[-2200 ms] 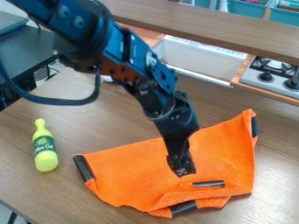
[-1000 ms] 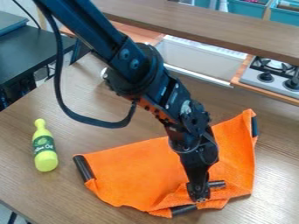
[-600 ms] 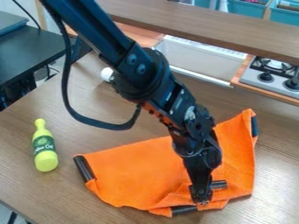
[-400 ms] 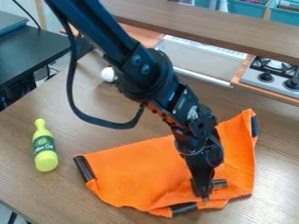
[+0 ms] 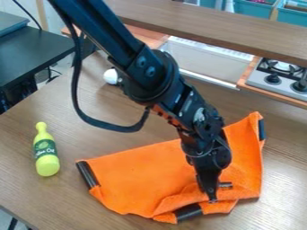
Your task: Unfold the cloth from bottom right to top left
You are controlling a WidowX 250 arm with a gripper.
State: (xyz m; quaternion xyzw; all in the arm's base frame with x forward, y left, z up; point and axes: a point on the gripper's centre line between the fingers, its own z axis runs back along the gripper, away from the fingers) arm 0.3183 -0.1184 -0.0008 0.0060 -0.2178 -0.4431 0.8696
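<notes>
Gripper down at the orange cloth, five o'clock in view

At ten o'clock is a dark desk (image 5: 36, 51). Between eight and nine, a yellow bottle (image 5: 46, 157) with a green label stands on the wooden table (image 5: 54, 200). Next comes the orange cloth (image 5: 138, 179), lying partly folded and creased on the table between seven and three o'clock (black patches mark several edges). Close to eleven sits a small white round object (image 5: 111, 76). The gripper (image 5: 212, 199) points down at the cloth's lower-right part, beside a short dark strip (image 5: 225, 184); whether it grasps any fabric, I cannot tell. A pale basin (image 5: 207, 77) is at one o'clock, a stove (image 5: 269, 84) at two.
</notes>
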